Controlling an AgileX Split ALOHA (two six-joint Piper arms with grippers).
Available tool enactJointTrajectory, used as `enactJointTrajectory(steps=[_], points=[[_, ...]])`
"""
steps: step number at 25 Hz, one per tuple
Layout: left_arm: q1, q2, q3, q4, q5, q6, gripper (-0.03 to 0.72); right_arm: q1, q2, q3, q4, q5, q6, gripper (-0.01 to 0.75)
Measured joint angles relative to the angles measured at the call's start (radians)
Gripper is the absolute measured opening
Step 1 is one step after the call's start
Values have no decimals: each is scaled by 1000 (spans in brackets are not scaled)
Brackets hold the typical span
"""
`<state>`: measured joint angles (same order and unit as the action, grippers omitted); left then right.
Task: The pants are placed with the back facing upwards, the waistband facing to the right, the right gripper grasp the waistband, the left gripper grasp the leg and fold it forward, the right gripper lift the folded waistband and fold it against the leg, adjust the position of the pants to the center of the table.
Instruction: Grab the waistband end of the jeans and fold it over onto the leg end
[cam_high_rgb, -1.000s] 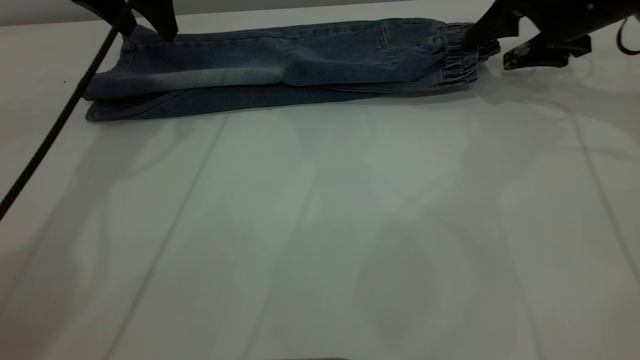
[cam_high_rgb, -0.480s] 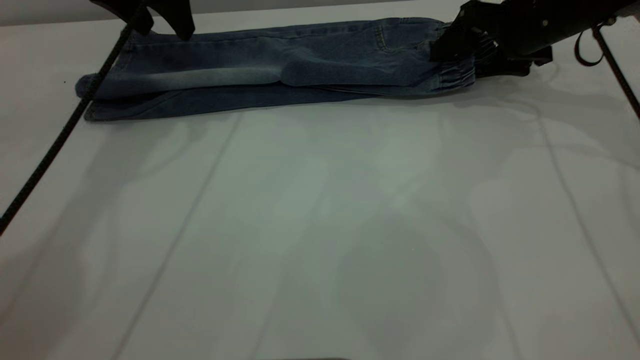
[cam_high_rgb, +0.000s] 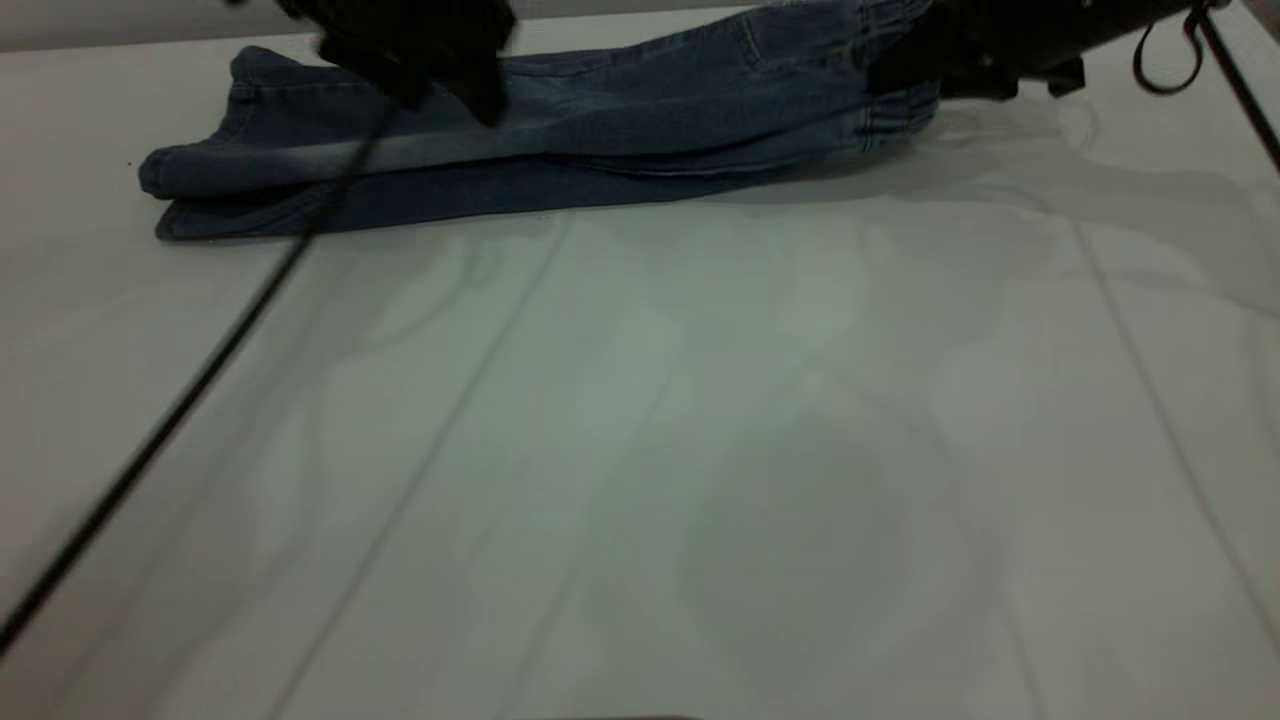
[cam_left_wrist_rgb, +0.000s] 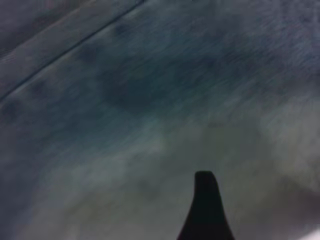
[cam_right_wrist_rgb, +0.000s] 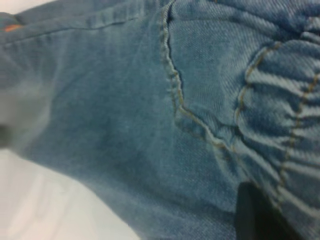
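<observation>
Fingers of the right gripper (cam_high_rgb: 905, 70) are clenched on the gathered waistband (cam_high_rgb: 895, 105) at the far right of the surface (cam_high_rgb: 700, 450), and that end of the pants (cam_high_rgb: 560, 130) rides up off the surface while the rest lies flat. From the exterior view I see the pants folded lengthwise along the far edge, waistband to my right, leg ends (cam_high_rgb: 190, 190) to my left. My left gripper (cam_high_rgb: 440, 60) sits over the middle-left of the denim, blurred; I cannot tell from here whether its fingers are parted or closed. Its black braided cable (cam_high_rgb: 180, 420) runs diagonally down across the near left of the surface. A faded pale patch (cam_high_rgb: 430, 150) shows along the upper fold.

On the left wrist view, denim fills nearly everything, close and blurred, with a seam line (cam_left_wrist_rgb: 70, 50) crossing one corner. Only one dark fingertip (cam_left_wrist_rgb: 205, 205) of the left gripper shows against the fabric, so the state of the fingers stays unreadable to me.

On the right wrist view, I see the back pocket seam (cam_right_wrist_rgb: 175, 95) with tan stitching and the elastic gathers of the waistband (cam_right_wrist_rgb: 280, 125) right beside it. One dark fingertip (cam_right_wrist_rgb: 255, 215) of the right gripper presses at the gathered band. A strip of pale surface (cam_right_wrist_rgb: 50, 200) shows beyond the denim edge.
</observation>
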<state>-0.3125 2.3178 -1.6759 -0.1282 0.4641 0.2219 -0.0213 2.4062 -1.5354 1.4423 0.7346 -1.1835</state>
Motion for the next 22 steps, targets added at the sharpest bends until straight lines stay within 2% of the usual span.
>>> enactJointTrajectory(steps=[7,15,18,22], points=[[-68,100,-1,-6,-132,-10,504,-22,-87,-57,-142,87,145,78],[-136,120,-8,-50,-201,-19,504,-23,-124,-100,-161,142,186,78],[-146,121,-46,-52,-139,-19,504,-25,-124,-110,-163,171,197,78],[-115,108,-154,-50,49,-19,504,-21,-124,-115,-168,186,200,78]])
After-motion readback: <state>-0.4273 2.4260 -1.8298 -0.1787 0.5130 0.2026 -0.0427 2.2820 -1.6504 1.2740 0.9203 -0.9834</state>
